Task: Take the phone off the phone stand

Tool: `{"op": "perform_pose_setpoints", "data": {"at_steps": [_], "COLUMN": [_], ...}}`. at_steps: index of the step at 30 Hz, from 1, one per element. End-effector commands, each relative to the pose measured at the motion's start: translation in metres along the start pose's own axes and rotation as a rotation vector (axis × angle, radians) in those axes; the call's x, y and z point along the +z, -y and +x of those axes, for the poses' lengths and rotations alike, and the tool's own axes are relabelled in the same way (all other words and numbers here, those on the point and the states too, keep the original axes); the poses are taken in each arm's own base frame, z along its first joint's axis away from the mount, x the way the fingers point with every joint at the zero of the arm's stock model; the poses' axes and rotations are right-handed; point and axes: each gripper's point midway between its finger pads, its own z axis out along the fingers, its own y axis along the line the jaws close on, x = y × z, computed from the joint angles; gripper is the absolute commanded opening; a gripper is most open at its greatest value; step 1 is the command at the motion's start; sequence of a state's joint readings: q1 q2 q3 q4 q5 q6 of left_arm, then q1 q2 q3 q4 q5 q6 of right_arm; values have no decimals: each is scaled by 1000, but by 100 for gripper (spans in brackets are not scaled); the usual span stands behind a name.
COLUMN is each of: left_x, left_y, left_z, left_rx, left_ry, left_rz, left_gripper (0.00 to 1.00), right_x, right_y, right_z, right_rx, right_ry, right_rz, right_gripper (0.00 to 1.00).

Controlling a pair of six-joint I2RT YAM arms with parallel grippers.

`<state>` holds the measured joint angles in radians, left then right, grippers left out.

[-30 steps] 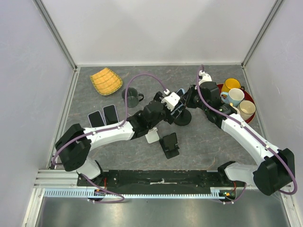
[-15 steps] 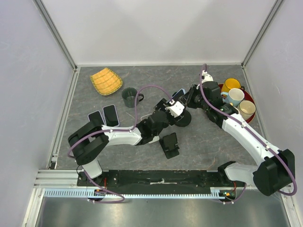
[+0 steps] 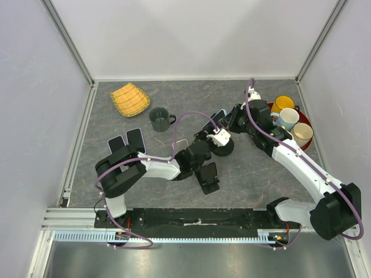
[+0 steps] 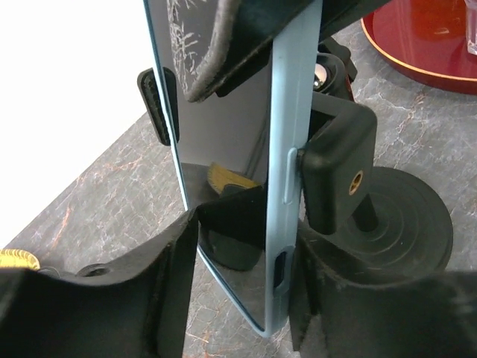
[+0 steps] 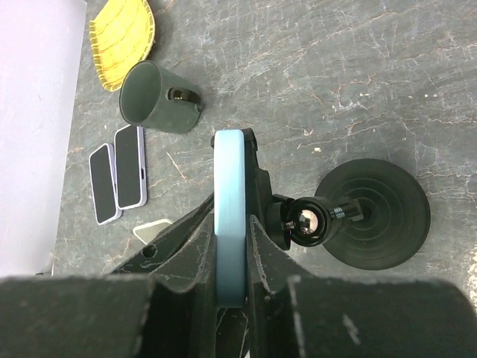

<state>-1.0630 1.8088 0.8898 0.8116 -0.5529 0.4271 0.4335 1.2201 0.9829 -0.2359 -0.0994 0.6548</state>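
Standing on end in the phone stand (image 5: 373,216), the pale blue phone (image 5: 229,201) sits just right of centre in the overhead frame. Its long axis is near upright, so in the left wrist view it runs top to bottom, thin edge toward the lens. Watch your right gripper (image 5: 231,235): it comes in at the upper end with a finger pressed on each face, clamped on the phone. Your left gripper (image 4: 250,242) straddles the lower end, a finger on either side, but it is still closing and not yet squeezing. The stand's clamp block (image 4: 339,175) hugs the phone's back at mid-length. By my read, the way out is upward along that long axis, and the right gripper is better placed to draw it clear.
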Motion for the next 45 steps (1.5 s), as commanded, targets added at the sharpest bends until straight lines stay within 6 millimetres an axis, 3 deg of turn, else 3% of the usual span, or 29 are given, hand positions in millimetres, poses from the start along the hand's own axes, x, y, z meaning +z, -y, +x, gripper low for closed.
{"op": "perform_pose_setpoints", "data": {"at_steps": [1, 6, 9, 16, 19, 23, 27, 33, 39, 41, 45], "left_x": [8, 7, 5, 2, 0, -2, -7, -20, -31, -35, -44], "left_y": [-15, -16, -18, -13, -10, -5, -1, 2, 5, 5, -4], "left_z": [-30, -32, -33, -23, -17, -13, -18, -31, -32, -27, -39], "left_rx": [-33, -64, -90, -162, -189, -217, -230, -288, -328, -340, -385], "left_ry": [69, 57, 50, 10, -12, -32, -38, -44, -79, -95, -84], "left_rz": [-94, -101, -106, -100, -90, -71, -18, 67, 111, 115, 114], "left_gripper": [49, 19, 2, 2, 2, 2, 2, 2, 2, 2, 2], "right_x": [-10, -12, -15, -34, -46, -63, -69, -62, -44, -39, -39], "right_y": [-17, -18, -16, -12, -6, 5, 22, 31, 39, 41, 41], "right_z": [10, 9, 8, -27, -45, -62, -63, -45, -19, -15, -11], "right_rx": [75, 71, 52, -21, -61, -103, -114, -150, -180, -180, -185], "right_ry": [-65, -52, -40, 114, 195, 285, 327, 316, 266, 249, 237], "right_rz": [-62, -73, -75, -41, -9, 32, 71, 38, -7, -11, -19], "right_gripper": [3, 13, 31, 67, 76, 80, 79, 79, 79, 79, 79]}}
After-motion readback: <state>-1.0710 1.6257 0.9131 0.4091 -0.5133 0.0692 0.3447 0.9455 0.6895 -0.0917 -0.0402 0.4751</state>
